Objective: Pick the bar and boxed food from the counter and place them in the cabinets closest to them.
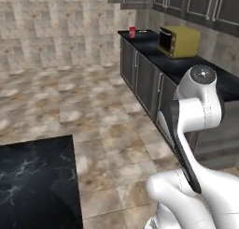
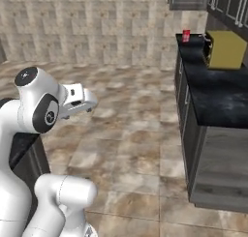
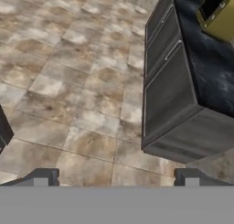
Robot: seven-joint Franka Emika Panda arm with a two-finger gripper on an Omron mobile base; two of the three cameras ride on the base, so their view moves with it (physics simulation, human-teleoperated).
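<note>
Evidently nothing is being carried yet: the fingers are standing wide apart and empty over the floor. The boxed food is sitting at the desk's far end, at one o'clock, awaiting pickup; both placements are remaining.

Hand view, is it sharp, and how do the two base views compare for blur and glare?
Hand view: soft and blocky, cupboard edges smeared, dull pale sheen on the counter. Left base view: floor tiles blurred, the red carton just a small smudge, no hard shadows. Right base view: even flat light, yellow oven soft-edged, faint pale sheen on the counter.
</note>
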